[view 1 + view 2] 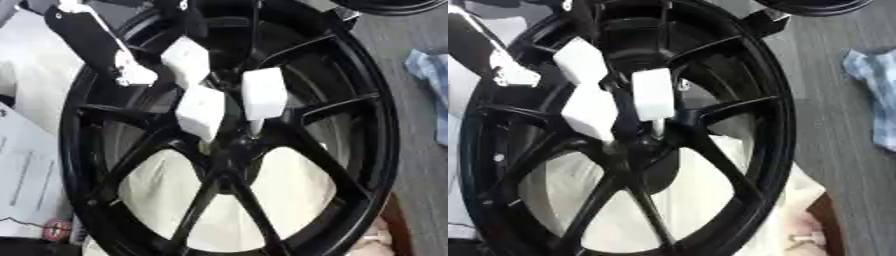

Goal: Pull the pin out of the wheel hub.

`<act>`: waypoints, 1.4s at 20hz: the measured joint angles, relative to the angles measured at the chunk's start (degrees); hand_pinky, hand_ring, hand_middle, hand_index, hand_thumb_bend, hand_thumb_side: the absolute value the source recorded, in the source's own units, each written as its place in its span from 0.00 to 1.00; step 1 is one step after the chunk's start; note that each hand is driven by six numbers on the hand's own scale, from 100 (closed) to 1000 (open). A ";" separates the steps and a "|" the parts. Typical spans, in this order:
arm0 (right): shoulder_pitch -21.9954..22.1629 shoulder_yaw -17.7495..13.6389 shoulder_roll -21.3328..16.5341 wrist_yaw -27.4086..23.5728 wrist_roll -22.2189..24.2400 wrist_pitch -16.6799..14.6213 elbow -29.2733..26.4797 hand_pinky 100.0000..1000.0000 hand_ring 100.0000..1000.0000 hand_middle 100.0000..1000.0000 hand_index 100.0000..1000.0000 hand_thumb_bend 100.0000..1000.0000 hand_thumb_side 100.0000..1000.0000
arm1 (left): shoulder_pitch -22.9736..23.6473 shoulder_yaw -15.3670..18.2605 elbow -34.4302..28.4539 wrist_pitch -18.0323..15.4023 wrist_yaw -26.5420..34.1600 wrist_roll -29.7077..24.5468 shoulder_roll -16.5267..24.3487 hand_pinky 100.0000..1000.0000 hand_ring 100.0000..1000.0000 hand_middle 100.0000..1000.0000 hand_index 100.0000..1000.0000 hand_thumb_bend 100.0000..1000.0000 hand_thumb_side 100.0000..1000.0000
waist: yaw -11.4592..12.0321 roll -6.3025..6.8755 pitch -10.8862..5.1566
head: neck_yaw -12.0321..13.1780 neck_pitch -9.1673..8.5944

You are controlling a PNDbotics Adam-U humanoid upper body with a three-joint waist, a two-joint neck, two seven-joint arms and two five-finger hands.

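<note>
Nearest the bottom edge is a white sheet [289,185] that shows through the gaps between the spokes, and a paper [26,175] lies at the left. On top of the sheet lies a big black wheel [376,150], flat, with thin spokes that meet at the hub [229,150] in the middle.

A small pale pin [255,127] stands up out of the hub, right at its top side. A hand [219,92] with white fingertips comes down from the far edge of the wheel. White blocks are spread apart around the hub, and one block [263,93] sits right on top of the pin. The hand is still open, off to the left of the blocks and the pin. I cannot tell if it is the left or right hand.

The step now is the reach. The pin is not out yet. Next the hand should move to the white block on top of the pin.

Far off at the right, a blue cloth [429,75] lies on the grey floor [420,150]
</note>
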 measured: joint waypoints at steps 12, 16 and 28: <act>-0.55 0.28 0.53 0.18 -0.09 0.16 0.00 0.89 0.77 0.57 0.67 0.00 0.50 | 0.02 -0.70 2.07 -0.07 -1.84 0.05 -1.01 0.86 0.84 0.79 0.87 0.19 0.19 | -0.79 0.21 0.57 | 1.16 -1.03; -0.56 0.29 0.93 0.29 -0.07 0.35 0.00 0.89 0.77 0.57 0.67 0.00 0.50 | 0.09 -1.07 2.71 -0.33 -2.25 0.06 -1.53 0.85 0.83 0.75 0.86 0.18 0.20 | -1.05 0.24 0.76 | 1.32 -1.22; -0.58 0.29 1.49 0.37 -0.54 1.07 0.00 0.89 0.77 0.57 0.67 0.00 0.52 | 0.15 -2.11 3.31 -1.33 -1.10 0.05 -2.00 0.80 0.72 0.52 0.73 0.02 0.12 | -1.04 0.25 1.13 | 1.58 -1.22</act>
